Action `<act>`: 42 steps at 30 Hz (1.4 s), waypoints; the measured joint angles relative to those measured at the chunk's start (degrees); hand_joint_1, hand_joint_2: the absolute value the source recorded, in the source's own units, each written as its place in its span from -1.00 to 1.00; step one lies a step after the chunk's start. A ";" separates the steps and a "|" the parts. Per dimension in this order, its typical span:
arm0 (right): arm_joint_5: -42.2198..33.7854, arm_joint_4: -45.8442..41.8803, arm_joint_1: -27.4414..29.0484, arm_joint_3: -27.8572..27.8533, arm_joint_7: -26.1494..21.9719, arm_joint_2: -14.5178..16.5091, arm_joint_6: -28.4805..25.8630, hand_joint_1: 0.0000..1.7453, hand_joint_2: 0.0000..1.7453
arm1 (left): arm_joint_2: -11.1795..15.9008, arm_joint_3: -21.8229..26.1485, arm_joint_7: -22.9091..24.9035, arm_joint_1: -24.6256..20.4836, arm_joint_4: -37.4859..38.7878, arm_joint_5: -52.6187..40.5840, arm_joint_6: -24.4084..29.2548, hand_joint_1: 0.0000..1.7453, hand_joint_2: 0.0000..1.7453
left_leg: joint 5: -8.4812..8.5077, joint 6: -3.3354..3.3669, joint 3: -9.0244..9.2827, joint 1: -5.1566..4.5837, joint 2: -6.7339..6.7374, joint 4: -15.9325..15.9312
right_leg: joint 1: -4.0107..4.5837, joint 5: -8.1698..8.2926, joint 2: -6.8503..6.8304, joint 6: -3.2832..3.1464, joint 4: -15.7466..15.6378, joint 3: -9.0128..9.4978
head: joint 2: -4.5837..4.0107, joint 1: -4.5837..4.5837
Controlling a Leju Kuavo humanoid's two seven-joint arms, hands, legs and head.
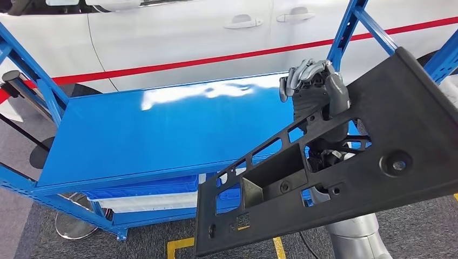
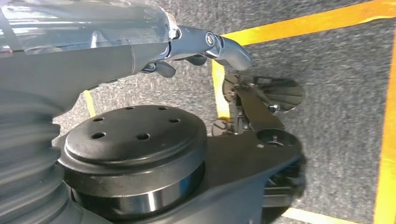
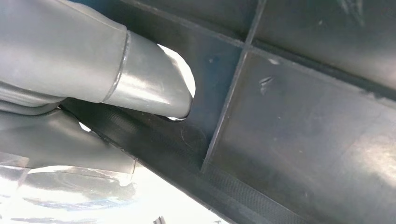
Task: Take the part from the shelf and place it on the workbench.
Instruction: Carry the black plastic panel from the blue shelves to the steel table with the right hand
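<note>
Behind the rack, white car body with red stripe, cut off at top and both sides. Blue shelf next in size, glossy top deck with glare; blue uprights cropped at picture edges; lower level half hidden under the deck, holds flat blue and white items, can't tell what. Black plastic part off the shelf, held up in front of its right end, tilted, low end near the yellow floor tape, far corner cut off at right edge; hides most of the right arm and the shelf's right front corner. Right hand at the part's upper edge, fingers curled over, thumb tip at an opening in right wrist view, gripping the part; palm partly hidden behind it. Left hand hanging over grey carpet, fingers loosely curled in, holding nothing visible; finger spread hard to judge, mostly blocked by the cover.
</note>
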 joint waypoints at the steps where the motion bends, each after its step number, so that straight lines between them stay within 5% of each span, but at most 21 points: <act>1: 0.07 0.08 0.03 0.00 -0.05 0.00 0.04 1.00 -1.00 | 0.00 0.00 -0.16 0.01 0.00 0.01 0.00 -1.00 1.00 | -2.49 -0.21 -1.08 0.04 0.00 3.66 | 0.05 0.50 0.00 -0.14 0.00 -0.75 | 0.00 -0.03; 2: 0.14 0.19 0.09 0.00 -0.13 0.00 0.07 1.00 -1.00 | 0.00 0.00 -0.32 0.02 0.00 0.01 0.00 -1.00 1.00 | -4.03 -0.35 -1.86 0.07 0.01 7.12 | 0.10 1.00 0.00 -0.16 0.01 -1.51 | 0.00 -0.02; 4: 0.22 0.43 0.24 0.00 -0.36 0.00 0.08 1.00 -1.00 | 0.00 0.00 -0.56 0.04 0.00 0.01 0.00 -1.00 1.00 | -3.30 -0.39 -1.32 0.09 0.01 9.93 | 0.16 2.07 -0.01 -0.04 0.05 -2.95 | 0.00 -0.02; 7: 0.26 0.54 0.27 0.00 -0.69 0.02 0.08 1.00 -1.00 | 0.01 0.00 -0.69 -0.04 0.00 0.01 0.02 -1.00 1.00 | 0.47 0.26 5.91 -0.02 0.00 1.43 | 0.24 3.44 0.01 0.43 0.12 -4.44 | 0.00 -0.03; 9: 0.34 0.53 0.06 0.00 -0.70 0.07 0.03 1.00 -1.00 | 0.02 0.01 -0.72 -0.21 0.00 0.02 0.08 -1.00 1.00 | -0.52 1.03 10.55 -0.29 -0.02 -5.72 | 0.31 4.24 -0.04 1.03 0.15 -4.80 | 0.00 0.00; 10: 0.38 0.53 -0.06 0.00 -0.63 0.10 -0.02 1.00 -1.00 | 0.02 0.02 -0.72 -0.27 0.00 0.03 0.11 -1.00 1.00 | -1.16 1.41 11.46 -0.48 -0.02 -7.53 | 0.29 4.65 -0.09 1.39 0.05 -4.83 | 0.00 0.02; 13: 0.44 0.57 -0.45 0.00 -0.45 0.15 -0.18 1.00 -1.00 | -0.02 0.02 -0.69 -0.20 0.01 0.05 0.30 -1.00 1.00 | -0.12 2.49 11.31 -0.28 0.08 -8.71 | 0.18 4.80 -0.09 2.42 0.20 -5.17 | 0.00 0.06; 17: 0.46 0.96 -0.95 0.00 0.00 0.15 -0.37 1.00 -1.00 | -0.07 0.02 -0.66 -0.15 0.01 0.05 0.65 -1.00 1.00 | 1.41 3.44 10.06 -0.19 0.28 -8.97 | 0.05 -2.81 0.01 3.22 12.02 -9.64 | 0.00 0.16; 19: 0.45 1.29 -1.00 0.00 0.23 0.15 -0.52 1.00 -1.00 | -0.07 0.02 -0.62 -0.10 0.00 0.05 0.70 -1.00 1.00 | 1.71 3.40 9.47 -0.22 0.27 -8.76 | 0.01 -3.66 0.00 3.40 15.05 -9.92 | 0.00 0.16; 22: 0.44 1.63 -1.46 0.00 0.25 0.16 -0.74 1.00 -1.00 | -0.08 0.02 -0.53 -0.12 0.00 0.05 0.76 -1.00 1.00 | 1.59 3.05 8.95 -0.28 0.20 -8.08 | -0.02 -0.01 -0.03 3.10 6.42 -3.82 | 0.00 0.17; 24: 0.39 1.76 -2.14 0.00 0.28 0.24 -0.80 1.00 -1.00 | -0.09 0.02 -0.46 -0.20 0.00 0.06 0.84 -1.00 1.00 | 1.38 2.51 8.42 -0.47 0.18 -7.44 | 0.16 0.74 0.01 2.52 1.19 -1.00 | 0.00 0.14; 42: 0.32 3.05 -2.95 0.02 0.26 0.32 -0.81 1.00 -1.00 | -0.07 0.48 -0.77 -0.19 0.00 0.07 1.26 -1.00 1.00 | 2.01 1.70 7.96 -0.64 0.17 -7.72 | 0.40 0.80 0.02 1.43 0.08 -1.01 | 0.00 0.12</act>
